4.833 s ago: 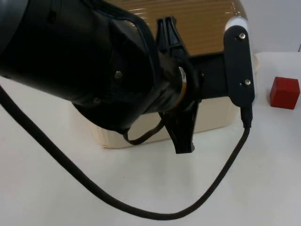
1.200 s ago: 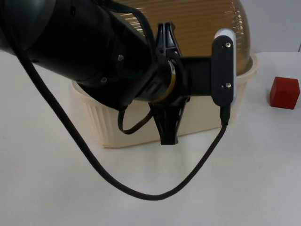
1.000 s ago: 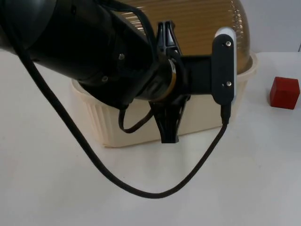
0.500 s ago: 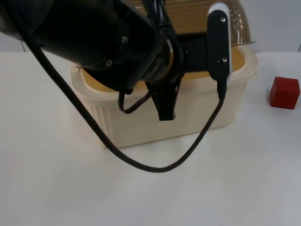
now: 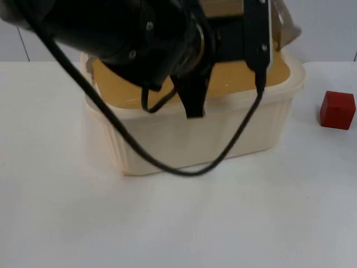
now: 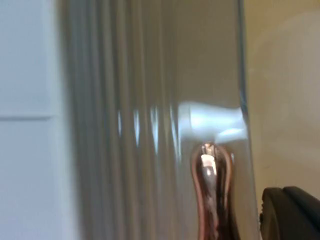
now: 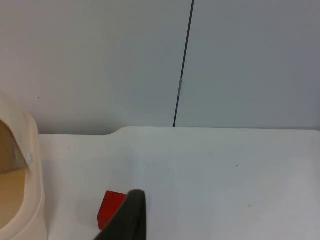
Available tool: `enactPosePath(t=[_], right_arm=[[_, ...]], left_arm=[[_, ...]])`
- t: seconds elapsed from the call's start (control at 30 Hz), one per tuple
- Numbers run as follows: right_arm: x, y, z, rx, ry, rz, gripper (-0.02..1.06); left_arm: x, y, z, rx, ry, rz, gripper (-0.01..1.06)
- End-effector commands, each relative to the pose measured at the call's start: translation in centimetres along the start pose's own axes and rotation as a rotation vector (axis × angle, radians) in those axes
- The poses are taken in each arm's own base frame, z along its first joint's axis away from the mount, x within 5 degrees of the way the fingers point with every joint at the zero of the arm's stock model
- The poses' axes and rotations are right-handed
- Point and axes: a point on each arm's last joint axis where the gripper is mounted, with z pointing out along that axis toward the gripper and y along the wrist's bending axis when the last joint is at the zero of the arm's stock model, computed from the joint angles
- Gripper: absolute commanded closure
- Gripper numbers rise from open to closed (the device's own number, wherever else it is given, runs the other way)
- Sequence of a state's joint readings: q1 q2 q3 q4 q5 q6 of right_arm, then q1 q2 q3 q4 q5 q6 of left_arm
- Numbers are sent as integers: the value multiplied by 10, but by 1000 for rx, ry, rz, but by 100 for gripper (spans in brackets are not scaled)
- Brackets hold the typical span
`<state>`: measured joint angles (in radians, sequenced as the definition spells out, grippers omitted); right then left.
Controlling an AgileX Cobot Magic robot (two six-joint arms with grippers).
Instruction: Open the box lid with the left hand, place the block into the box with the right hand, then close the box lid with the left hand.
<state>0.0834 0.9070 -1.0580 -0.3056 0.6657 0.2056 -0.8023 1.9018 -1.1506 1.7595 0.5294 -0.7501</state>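
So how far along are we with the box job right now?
The lid is lifted off the cream box, so its tan inside shows: opening looks nearly done. The left gripper is up at the lid, whose ribbed surface and metal knob fill the left wrist view. The red block sits on the white table beside the box. Placing and closing remain; the right arm waits.

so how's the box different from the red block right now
The box is cream, ribbed and wide; the red block is a plain cube, far smaller. The box stands open with a tan inside, its lid raised near the left gripper; the block is solid. The box is under the left arm; the block lies apart, beside the box. Both rest on the white table.
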Motion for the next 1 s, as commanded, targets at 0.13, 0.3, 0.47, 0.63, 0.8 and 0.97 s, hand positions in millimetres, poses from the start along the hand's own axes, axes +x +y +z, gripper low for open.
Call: enactPosePath(t=[0.13,0.3,0.47,0.63,0.8,0.97], right_arm=[[-2,-2,-3,8,-11,-5,0],[-2,-2,-3,8,-11,-5,0],[-2,-2,-3,8,-11,-5,0],[-2,-2,-3,7,-12,-5,0],[-2,-2,-3,7,-12,-5,0],[-2,-2,-3,8,-11,-5,0]], left_arm=[[0,32,3,-110,44,-69,105],[5,52,7,-149,45,-111,105],[9,57,9,-165,60,-121,105],[5,56,6,-170,57,-120,105],[-1,48,3,-132,64,-183,105],[-12,32,-4,0,53,-252,105]])
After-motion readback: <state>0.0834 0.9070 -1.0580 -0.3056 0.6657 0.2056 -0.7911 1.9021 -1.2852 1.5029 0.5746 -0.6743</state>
